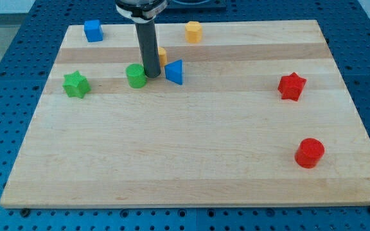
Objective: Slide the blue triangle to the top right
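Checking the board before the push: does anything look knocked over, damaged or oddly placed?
Nothing stands out. My tip sits between the green cylinder and the blue triangle; a yellow block is partly hidden behind the rod.

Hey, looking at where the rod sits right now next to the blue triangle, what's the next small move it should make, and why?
Probably a short push toward the view's right. My tip stands between the green cylinder and the blue triangle, just off the triangle's left side, so it is already behind the block. The board's top right corner lies right and slightly up, past the yellow block, so angle upward afterwards.
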